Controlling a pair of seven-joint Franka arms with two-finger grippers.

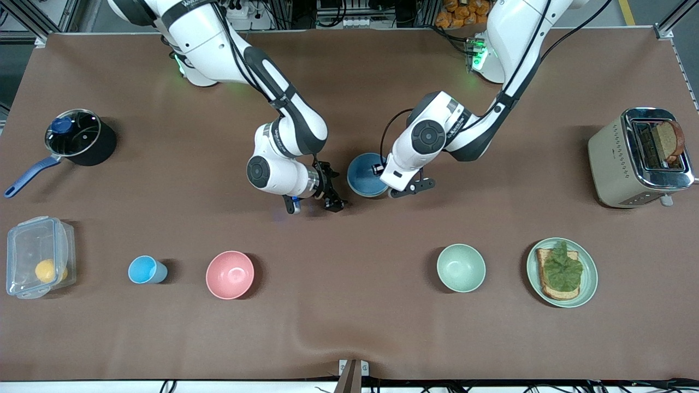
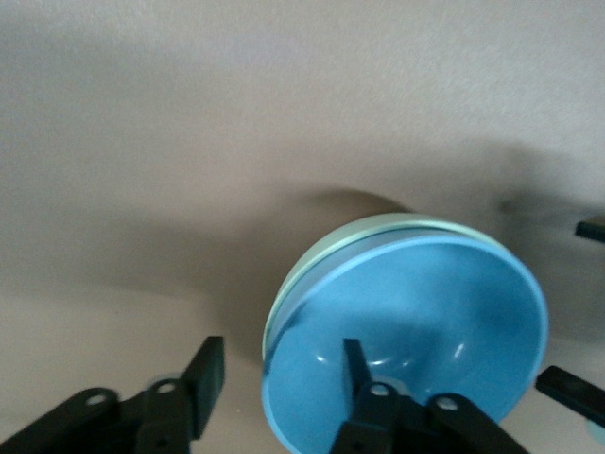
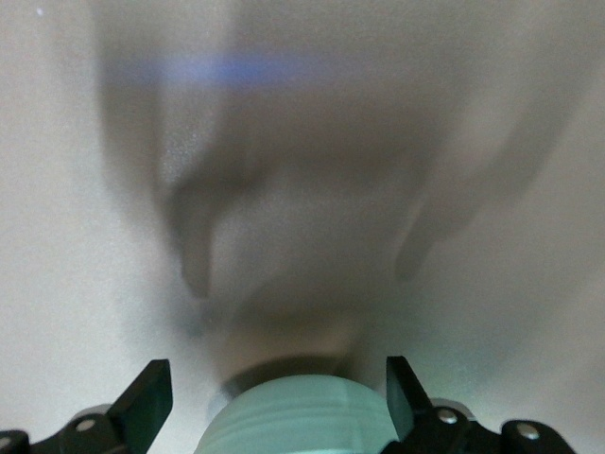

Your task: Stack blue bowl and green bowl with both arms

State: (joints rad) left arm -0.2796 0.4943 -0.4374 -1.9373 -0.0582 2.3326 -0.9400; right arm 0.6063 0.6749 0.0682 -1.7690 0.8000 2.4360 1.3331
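The blue bowl (image 1: 365, 173) sits at the table's middle, nested in the green bowl. The green bowl is hidden under it in the front view. In the left wrist view only its pale rim (image 2: 378, 225) shows around the blue bowl (image 2: 425, 322). My left gripper (image 1: 386, 183) (image 2: 282, 359) is open. It straddles the blue bowl's rim, with one finger inside the bowl and one outside. My right gripper (image 1: 332, 191) (image 3: 276, 378) is open beside the stack, toward the right arm's end. A pale green rounded surface (image 3: 302, 416) shows low between its fingers; it is the side of the green bowl.
Nearer the camera stand a mint-green bowl (image 1: 461, 267), a plate with toast (image 1: 587, 284), a pink bowl (image 1: 230, 274), a small blue cup (image 1: 146, 269) and a clear container (image 1: 38, 265). A toaster (image 1: 611, 158) and a pot (image 1: 79, 136) stand at the table's two ends.
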